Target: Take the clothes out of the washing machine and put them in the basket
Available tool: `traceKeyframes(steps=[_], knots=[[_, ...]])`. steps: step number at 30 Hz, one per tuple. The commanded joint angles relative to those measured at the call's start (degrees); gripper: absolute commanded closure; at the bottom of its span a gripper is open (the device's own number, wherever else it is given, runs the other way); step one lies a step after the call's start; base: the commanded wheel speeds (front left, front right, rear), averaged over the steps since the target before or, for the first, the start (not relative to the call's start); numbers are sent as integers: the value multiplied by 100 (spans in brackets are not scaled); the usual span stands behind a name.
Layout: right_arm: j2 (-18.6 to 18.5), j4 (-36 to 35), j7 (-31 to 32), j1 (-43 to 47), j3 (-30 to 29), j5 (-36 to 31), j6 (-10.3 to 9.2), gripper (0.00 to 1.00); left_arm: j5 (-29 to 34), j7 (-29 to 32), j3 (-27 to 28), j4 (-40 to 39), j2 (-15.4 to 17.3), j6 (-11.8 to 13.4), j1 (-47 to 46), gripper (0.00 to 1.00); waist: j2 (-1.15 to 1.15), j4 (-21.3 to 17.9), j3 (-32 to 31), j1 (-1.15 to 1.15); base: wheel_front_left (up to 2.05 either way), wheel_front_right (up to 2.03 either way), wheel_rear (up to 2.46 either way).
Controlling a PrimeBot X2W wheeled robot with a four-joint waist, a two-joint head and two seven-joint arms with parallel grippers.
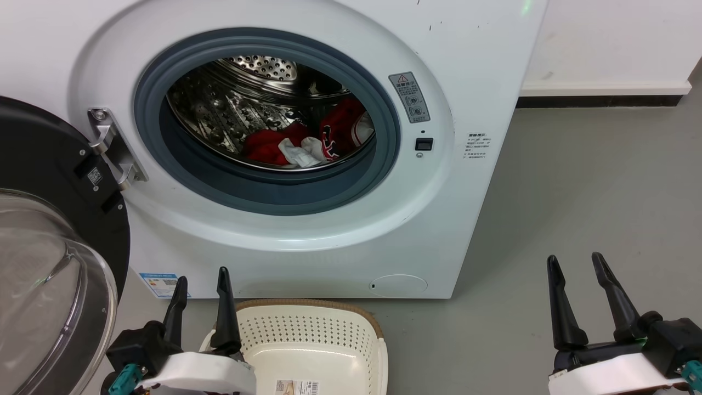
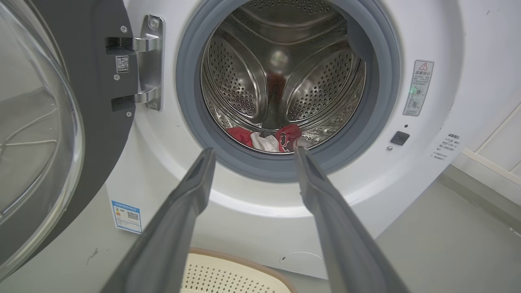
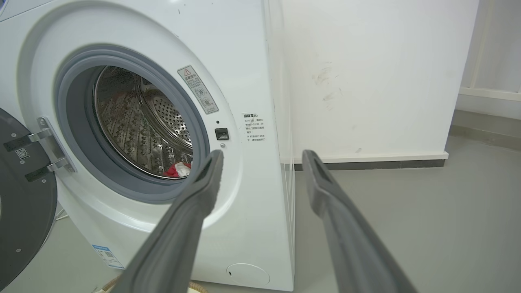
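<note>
Grey floor (image 1: 592, 181) holds the washing machine (image 1: 482, 82), the basket (image 1: 307, 329) just before it. The clothes (image 1: 271, 145) lie low in the drum (image 1: 219, 109). The left gripper (image 1: 202, 275) and right gripper (image 1: 573, 258) stand spread and empty, so I would reach over the ring (image 1: 263, 192) and pinch deep.

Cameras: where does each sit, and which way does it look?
Head view: on the head, looking down at the large white washing machine and cream perforated plastic basket; left gripper, right gripper show.
Left wrist view: left wrist, facing into the shiny steel drum; own dark fingers.
Right wrist view: right wrist, facing the machine's corner and white wall; own fingers.
Shared: all see the red clothes.
</note>
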Motion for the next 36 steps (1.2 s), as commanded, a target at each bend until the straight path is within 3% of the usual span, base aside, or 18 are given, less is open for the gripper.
traceKeyframes(steps=[1, 36], knots=[[11, -93, -61, 58, 7, -185, -1, 0, 165, -61, 2, -59, 10, 38, 41, 0, 0, -2, 6, 0, 0, 0, 0], [15, -259, -409, 364, -63, -1331, -2, 0, 1386, -409, -91, -156, 10, 279, 311, 0, 0, -15, -8, 0, 0, 0, 0]])
